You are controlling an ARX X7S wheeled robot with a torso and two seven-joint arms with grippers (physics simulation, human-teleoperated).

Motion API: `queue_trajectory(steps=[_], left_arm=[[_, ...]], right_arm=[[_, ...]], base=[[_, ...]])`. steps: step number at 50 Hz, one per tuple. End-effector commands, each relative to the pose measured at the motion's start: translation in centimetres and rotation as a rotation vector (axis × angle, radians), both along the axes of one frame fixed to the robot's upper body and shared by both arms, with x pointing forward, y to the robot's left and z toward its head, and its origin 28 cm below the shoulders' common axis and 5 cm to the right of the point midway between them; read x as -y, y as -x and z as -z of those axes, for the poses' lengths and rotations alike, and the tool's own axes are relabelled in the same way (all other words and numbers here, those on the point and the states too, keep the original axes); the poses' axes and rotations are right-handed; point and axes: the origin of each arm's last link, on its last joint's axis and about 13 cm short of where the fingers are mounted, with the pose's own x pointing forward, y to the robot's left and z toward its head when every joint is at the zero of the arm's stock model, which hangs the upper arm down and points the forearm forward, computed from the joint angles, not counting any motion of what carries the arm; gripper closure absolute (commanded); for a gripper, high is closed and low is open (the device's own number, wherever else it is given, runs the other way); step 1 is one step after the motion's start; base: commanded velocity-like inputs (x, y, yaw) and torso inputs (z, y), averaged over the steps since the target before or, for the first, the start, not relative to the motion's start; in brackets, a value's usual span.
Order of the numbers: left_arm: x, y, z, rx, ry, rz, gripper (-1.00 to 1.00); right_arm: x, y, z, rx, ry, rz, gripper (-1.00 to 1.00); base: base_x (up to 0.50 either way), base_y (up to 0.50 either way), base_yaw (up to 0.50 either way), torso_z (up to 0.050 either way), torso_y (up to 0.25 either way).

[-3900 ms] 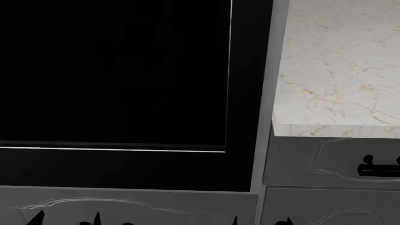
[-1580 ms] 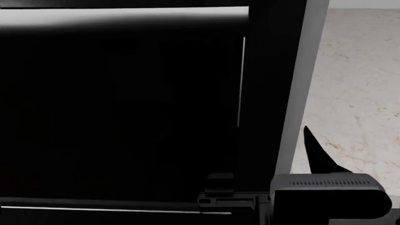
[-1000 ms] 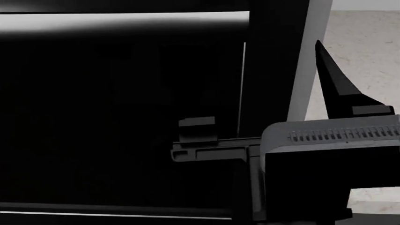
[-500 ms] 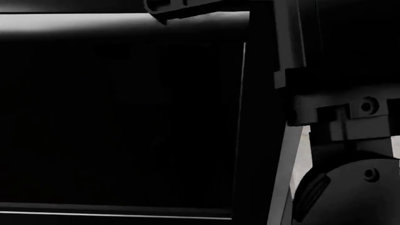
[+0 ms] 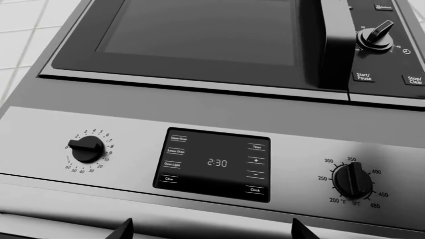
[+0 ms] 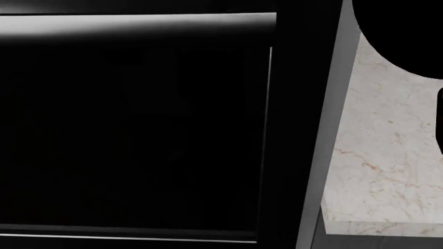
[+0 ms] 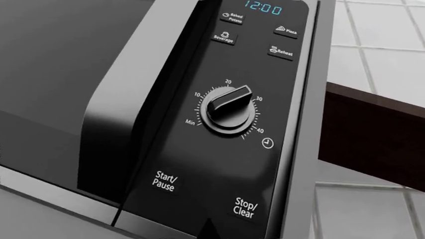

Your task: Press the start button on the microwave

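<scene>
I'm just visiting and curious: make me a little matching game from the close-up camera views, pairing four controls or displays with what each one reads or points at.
Things:
1. Microwave clock display
2. Microwave timer knob
3. Oven panel display
4. Oven temperature knob

Readings:
A. 2:30
B. Pointer near the 30 mark
C. 12:00
D. Pointer at OFF

Pairs: 1-C, 2-B, 3-A, 4-D

The Start/Pause button sits below the timer knob, beside Stop/Clear.
</scene>
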Motion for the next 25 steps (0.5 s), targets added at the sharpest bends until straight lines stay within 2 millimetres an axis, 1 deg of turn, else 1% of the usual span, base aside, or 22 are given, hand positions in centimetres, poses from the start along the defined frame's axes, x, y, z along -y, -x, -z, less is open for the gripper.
queue_trajectory(steps=[1,9,21,25], left_arm=[[-0.2,0.0,0.3,-0.001,0.001,-0.005,-1.00],[-0.4,-0.2,0.7,-0.005,0.001,-0.006,-1.00],[-0.6,-0.5,0.8,-0.008,-0.002,-0.006,-1.00],[-0.6,-0.6,0.8,-0.012,-0.001,-0.009,-1.00]], right_arm=[[-0.5,-1.1,-2.4,-0.066,0.029,-0.007,1.00],[-1.4,-0.9,-3.0,-0.075,0.071,-0.025,1.00],[-1.7,-0.8,-3.4,-0.073,0.094,-0.022,1.00],[-2.0,-0.9,-3.8,-0.076,0.107,-0.037,1.00]], base=[[0.00,0.00,0.00,0.000,0.000],[0.00,0.00,0.00,0.000,0.000],[0.00,0.00,0.00,0.000,0.000],[0.00,0.00,0.00,0.000,0.000]])
